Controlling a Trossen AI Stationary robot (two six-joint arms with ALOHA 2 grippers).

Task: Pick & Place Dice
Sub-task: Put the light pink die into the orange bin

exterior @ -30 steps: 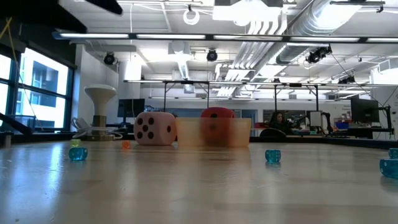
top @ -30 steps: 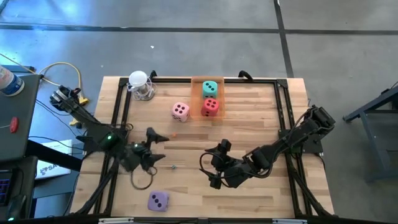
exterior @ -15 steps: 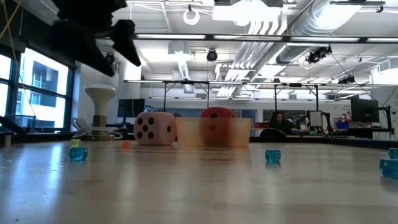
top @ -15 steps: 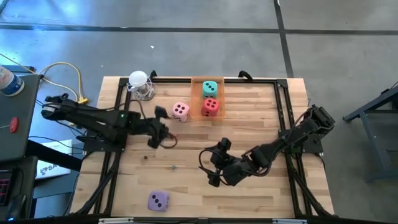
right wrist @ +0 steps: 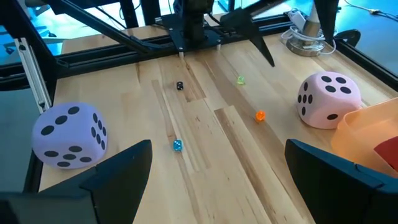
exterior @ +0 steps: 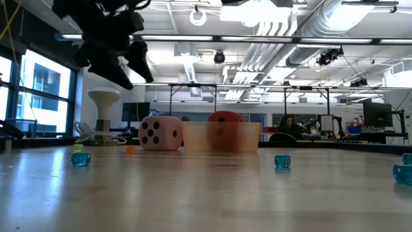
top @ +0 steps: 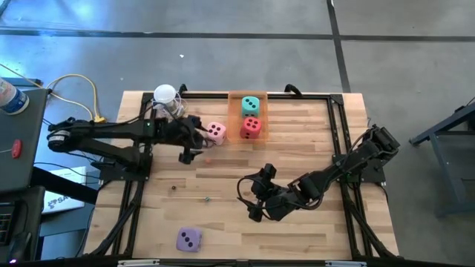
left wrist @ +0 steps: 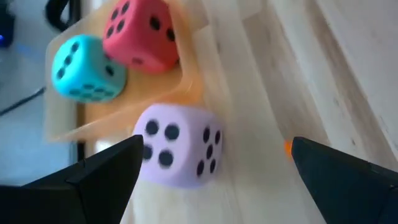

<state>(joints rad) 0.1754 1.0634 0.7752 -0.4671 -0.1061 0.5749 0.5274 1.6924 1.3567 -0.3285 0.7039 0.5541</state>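
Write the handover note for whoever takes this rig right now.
Left gripper: open, empty, hovering beside the soft pink die, which sits on the table just outside the translucent orange tray.
Right gripper: open, empty, waiting at mid-table.
Done: soft teal-green die and soft red die are in the tray.
Left: the pink die, then the soft purple die near the table's front edge.

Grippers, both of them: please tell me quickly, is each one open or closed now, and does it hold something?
Left gripper: open, holding nothing, beside the pink die.
Right gripper: open, holding nothing, over the table's middle.
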